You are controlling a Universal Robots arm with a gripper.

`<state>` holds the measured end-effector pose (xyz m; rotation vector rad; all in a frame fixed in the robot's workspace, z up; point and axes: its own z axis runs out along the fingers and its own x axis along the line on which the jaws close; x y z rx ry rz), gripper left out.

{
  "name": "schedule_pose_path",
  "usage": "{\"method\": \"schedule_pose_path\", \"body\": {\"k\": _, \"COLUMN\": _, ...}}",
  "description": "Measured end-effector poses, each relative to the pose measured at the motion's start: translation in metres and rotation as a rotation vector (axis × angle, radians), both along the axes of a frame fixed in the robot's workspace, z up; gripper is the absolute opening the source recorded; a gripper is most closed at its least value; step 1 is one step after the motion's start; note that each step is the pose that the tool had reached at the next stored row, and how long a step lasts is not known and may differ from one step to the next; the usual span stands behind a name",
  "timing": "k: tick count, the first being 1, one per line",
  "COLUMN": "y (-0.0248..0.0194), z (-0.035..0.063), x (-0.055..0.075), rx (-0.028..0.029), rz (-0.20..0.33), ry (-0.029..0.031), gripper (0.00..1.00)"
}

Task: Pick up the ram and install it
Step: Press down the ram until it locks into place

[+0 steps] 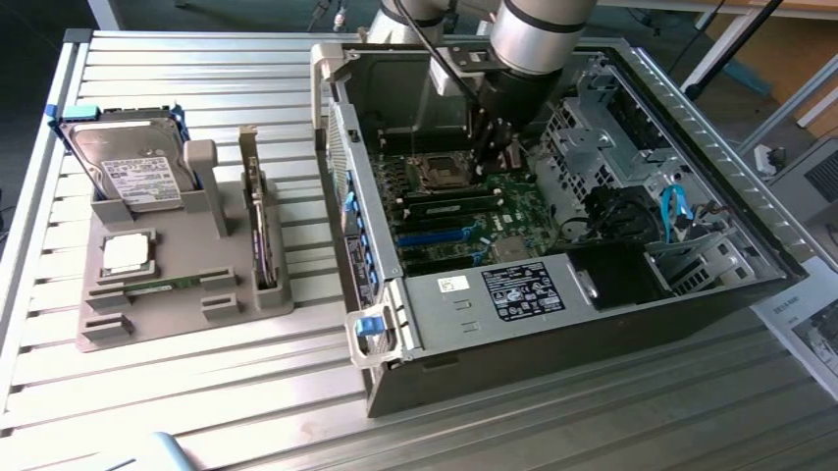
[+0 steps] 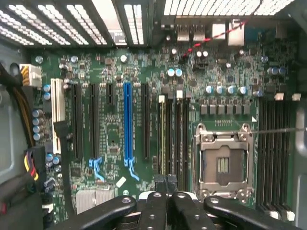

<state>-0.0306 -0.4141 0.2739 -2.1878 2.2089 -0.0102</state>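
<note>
A ram [image 1: 164, 285], a thin green stick, lies in the grey holder tray [image 1: 98, 339] on the exterior view's left. My gripper [image 1: 501, 162] hangs inside the open computer case [image 1: 550, 324], over the motherboard [image 1: 524, 211] beside the processor socket [image 1: 442, 174]. In the wrist view the gripper [image 2: 166, 184] is shut, its fingers [image 2: 152, 206] pressed together just above the row of long memory slots [image 2: 178, 134]. I cannot tell whether anything thin sits between the tips. One slot [image 2: 161, 136] carries a pale strip along its length; whether that is a ram stick is unclear.
The tray also holds a hard drive [image 1: 131, 167], a square silver processor [image 1: 126, 253] and an upright card [image 1: 266, 245]. Case walls, a drive cage [image 1: 590, 137], blue cables [image 1: 674, 211] and the silver-grey power supply [image 1: 615, 275] surround the gripper. The blue expansion slot [image 2: 127, 124] lies beside the memory slots.
</note>
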Motion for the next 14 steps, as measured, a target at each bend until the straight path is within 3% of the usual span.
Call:
{"method": "schedule_pose_path", "body": {"k": 7, "y": -0.0001, "z": 0.0, "x": 0.018, "rx": -0.0003, "rz": 0.0, "ry": 0.0083, "gripper": 0.1}}
{"method": "schedule_pose_path", "body": {"k": 14, "y": 0.0, "z": 0.0023, "x": 0.018, "rx": -0.0025, "rz": 0.0, "ry": 0.0087, "gripper": 0.1}}
